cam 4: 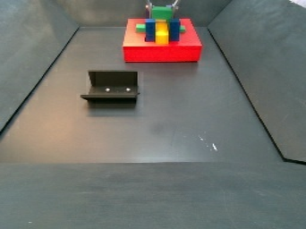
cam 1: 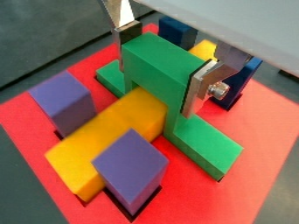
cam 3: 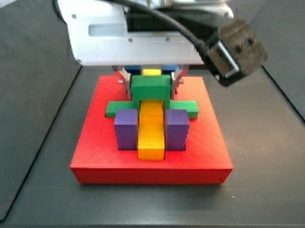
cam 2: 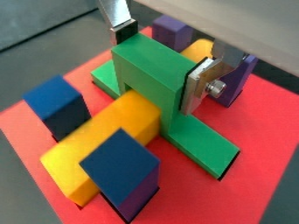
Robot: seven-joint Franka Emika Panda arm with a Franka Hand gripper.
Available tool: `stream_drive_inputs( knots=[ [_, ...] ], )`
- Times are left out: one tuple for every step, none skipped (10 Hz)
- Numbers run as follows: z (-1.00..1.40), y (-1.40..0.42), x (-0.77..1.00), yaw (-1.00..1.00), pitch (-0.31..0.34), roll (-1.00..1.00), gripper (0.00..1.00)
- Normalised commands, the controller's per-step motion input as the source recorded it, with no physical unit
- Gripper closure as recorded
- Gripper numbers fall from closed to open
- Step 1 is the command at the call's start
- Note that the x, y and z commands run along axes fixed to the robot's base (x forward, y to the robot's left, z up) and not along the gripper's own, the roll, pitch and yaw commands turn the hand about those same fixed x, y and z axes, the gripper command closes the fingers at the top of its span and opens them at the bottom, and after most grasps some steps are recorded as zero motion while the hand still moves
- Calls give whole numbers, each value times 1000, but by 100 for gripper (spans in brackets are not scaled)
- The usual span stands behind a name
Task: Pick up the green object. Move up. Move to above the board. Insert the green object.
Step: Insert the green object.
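Gripper [cam 1: 162, 59] clamps the green object's [cam 1: 158, 74] raised centre, which straddles the yellow bar [cam 1: 107, 137] crosswise, seemingly seated on the board [cam 1: 246, 188].

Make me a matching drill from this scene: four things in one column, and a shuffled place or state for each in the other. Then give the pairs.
Things
1. green object
2. yellow bar
3. fixture
4. board

Places or states
A. alone on the dark floor, apart from the red slab
B. between the fingers of the gripper
C. lies flat under the raised green centre
D. carries the blocks

Pairs: 1-B, 2-C, 3-A, 4-D
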Motion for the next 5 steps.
stream_drive_inputs(
  knots=[
    [-823,0,0,177,0,117,100],
    [-866,-3,-23,200,3,163,100],
    [-211,0,-211,94,0,226,100],
    [0,0,-6,0,-11,0,100],
    [0,0,0,0,0,0,100]
  ],
)
